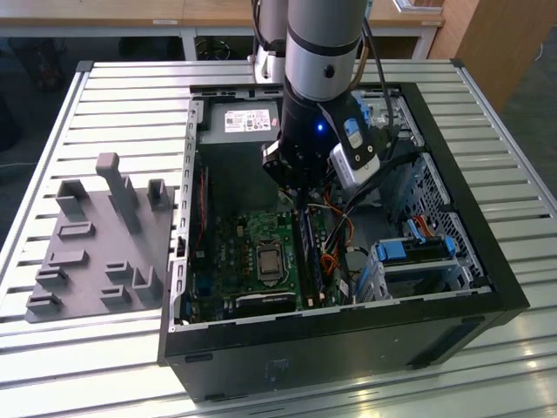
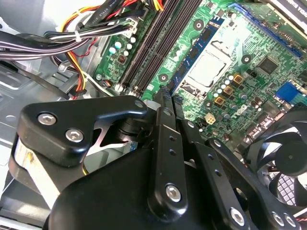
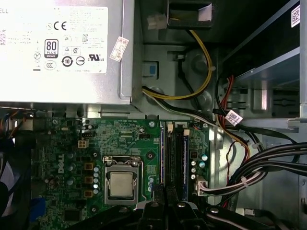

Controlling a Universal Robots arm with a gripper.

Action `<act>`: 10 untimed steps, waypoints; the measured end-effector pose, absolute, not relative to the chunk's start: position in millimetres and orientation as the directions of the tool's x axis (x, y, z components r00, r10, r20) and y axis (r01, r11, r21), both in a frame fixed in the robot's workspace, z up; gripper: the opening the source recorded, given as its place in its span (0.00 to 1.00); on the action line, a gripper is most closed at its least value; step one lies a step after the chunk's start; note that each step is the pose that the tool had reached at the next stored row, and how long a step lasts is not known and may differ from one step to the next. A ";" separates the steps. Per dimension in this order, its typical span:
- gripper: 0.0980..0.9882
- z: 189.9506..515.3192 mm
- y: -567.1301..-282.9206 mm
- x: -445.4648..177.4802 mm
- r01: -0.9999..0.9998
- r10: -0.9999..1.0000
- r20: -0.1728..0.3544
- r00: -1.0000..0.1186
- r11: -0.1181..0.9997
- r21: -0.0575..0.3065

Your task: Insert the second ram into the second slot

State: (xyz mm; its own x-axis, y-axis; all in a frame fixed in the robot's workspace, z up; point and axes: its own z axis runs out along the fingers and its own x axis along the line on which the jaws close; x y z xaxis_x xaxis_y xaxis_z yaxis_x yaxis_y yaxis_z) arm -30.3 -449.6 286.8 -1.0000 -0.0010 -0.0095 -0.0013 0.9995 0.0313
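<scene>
Blue and thin, the second ram (image 2: 197, 51) is seen in the second wrist view set along a slot of the green motherboard (image 2: 254, 52), just beside the processor socket (image 2: 206, 72). Its near end is pinched by the gripper (image 2: 171, 96), whose jaws are drawn almost together on it. Black memory slots (image 2: 153, 43) are ranged on the stick's other side, and beyond them a bundle of black, yellow and orange cables (image 2: 72, 38) is crowded against the board's edge. A black fan (image 2: 288, 158) is set near the socket. In the first wrist view a silver power supply (image 3: 62, 48) is fixed past the board. In the exterior view the open black case (image 1: 348, 348) is laid on a ribbed metal table (image 1: 113, 96). Blue drive latches (image 1: 405, 250) are seen toward the exterior view's right, a grey fixture plate (image 1: 96, 252) at its left, and wooden furniture (image 1: 487, 43) at the upper right of the frame.
</scene>
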 end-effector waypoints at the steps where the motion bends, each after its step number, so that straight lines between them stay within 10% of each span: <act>1: 0.04 286.5 -449.5 -30.3 -0.001 -0.001 -0.010 -1.000 1.000 0.031; 10: 0.04 283.0 -449.5 -30.3 -0.001 -0.001 -0.010 -1.000 1.000 0.031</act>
